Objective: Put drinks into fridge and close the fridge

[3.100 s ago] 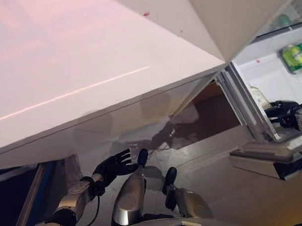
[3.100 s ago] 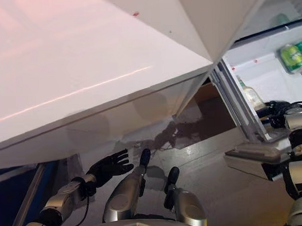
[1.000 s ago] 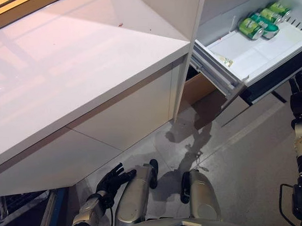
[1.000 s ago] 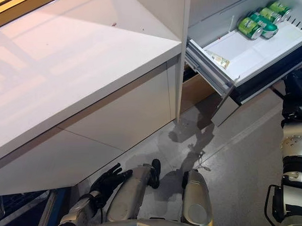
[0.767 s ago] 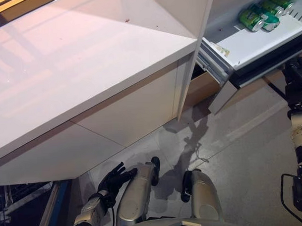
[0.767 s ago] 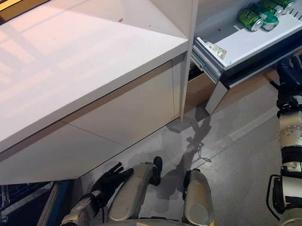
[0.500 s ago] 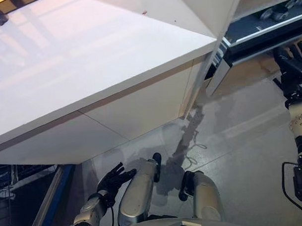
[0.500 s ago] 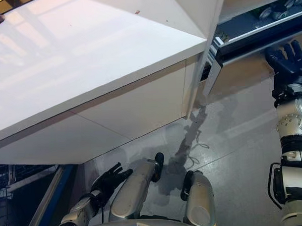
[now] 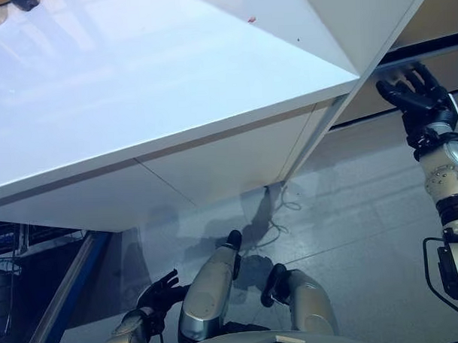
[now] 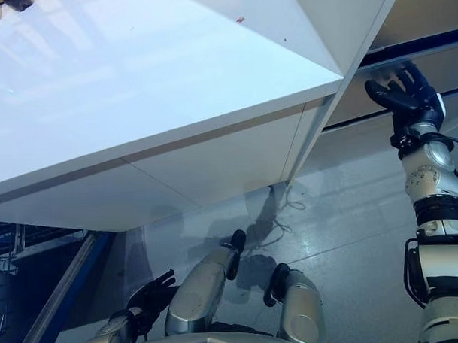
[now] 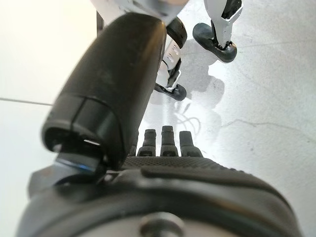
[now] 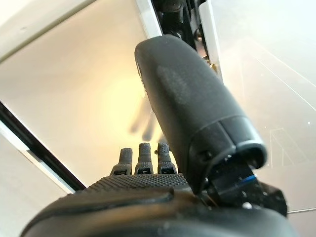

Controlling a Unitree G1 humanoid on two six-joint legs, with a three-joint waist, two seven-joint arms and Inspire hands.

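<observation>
The fridge drawer's beige front (image 9: 366, 106) stands pushed in under a dark slot at the upper right, beside the white cabinet's side panel. My right hand (image 9: 416, 99) is raised against that front with its fingers straight and spread. The right wrist view shows those fingers (image 12: 143, 159) pointing at the beige panel (image 12: 74, 98), holding nothing. My left hand (image 9: 156, 293) hangs low at the lower left, open and empty; its straight fingers (image 11: 167, 140) show over the grey floor in the left wrist view.
A wide white counter (image 9: 173, 75) juts over most of the scene, with white cabinet fronts (image 9: 229, 164) below it. A blue-framed rack (image 9: 68, 294) with a wire basket (image 9: 6, 247) stands at the lower left. Grey floor (image 9: 358, 212) lies in front of the fridge.
The drawer holding green cans has slid shut, with my open right hand following its front upward. The camera has also shifted. My left hand has dropped lower.
</observation>
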